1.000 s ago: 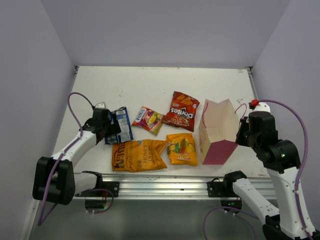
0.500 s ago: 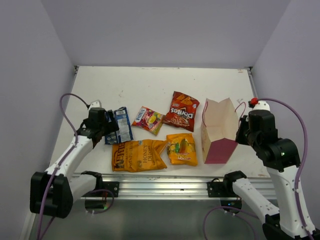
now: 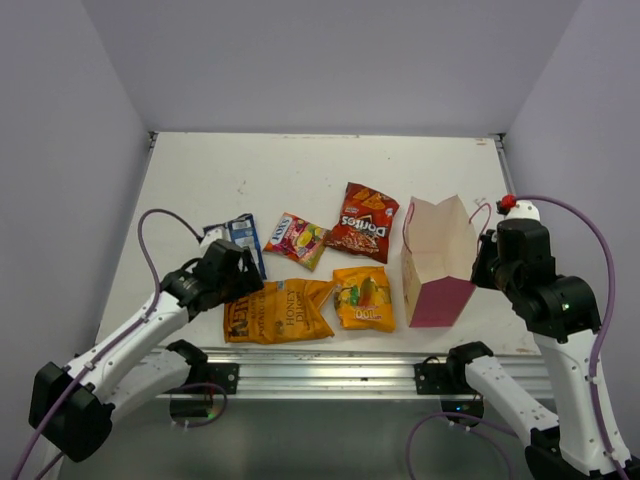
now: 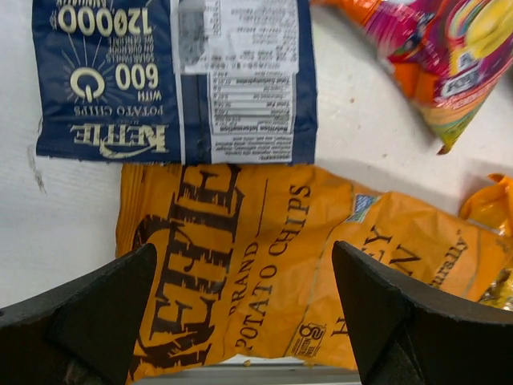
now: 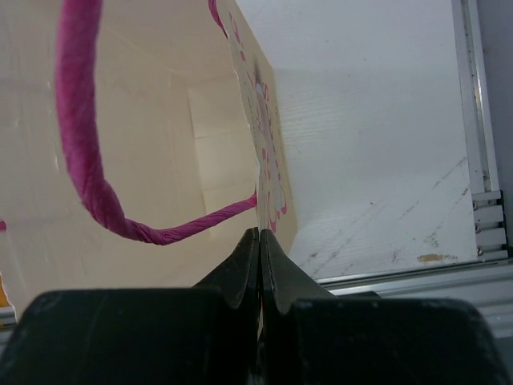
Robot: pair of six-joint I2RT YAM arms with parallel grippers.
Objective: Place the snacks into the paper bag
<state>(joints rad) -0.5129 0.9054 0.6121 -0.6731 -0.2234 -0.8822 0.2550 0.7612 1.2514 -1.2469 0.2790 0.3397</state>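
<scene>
The left gripper [image 4: 242, 257] is spread wide, with its two dark fingers low at the edges of the wrist view and only their inner faces showing. The big orange bag [image 4: 272, 241] lies flat directly under and between them. Its near edge is in view, and I cannot tell whether the fingertips touch the foil. Just ahead of the fingers lies the blue packet [image 4: 172, 80], back side up, with its far edge out of frame. Ahead and to the right of this hand is the candy packet [image 4: 433, 64], only partly in view. A sliver of the small orange bag [image 4: 493, 216] pokes in at the far right. From above, the wrist body hides the fingers themselves. The red chip bag [image 3: 362, 222] lies on the table [image 3: 300, 170] farther to this hand's right, right beside the candy packet.

The right gripper [image 5: 258, 241] is pinched tight on the top edge of the paper bag [image 5: 144, 160], on the wall nearest it. The bag stands upright with its mouth open to that hand's left. A cord handle [image 5: 80, 144] loops down and ends right at the fingertips. The cord is not caught there.
</scene>
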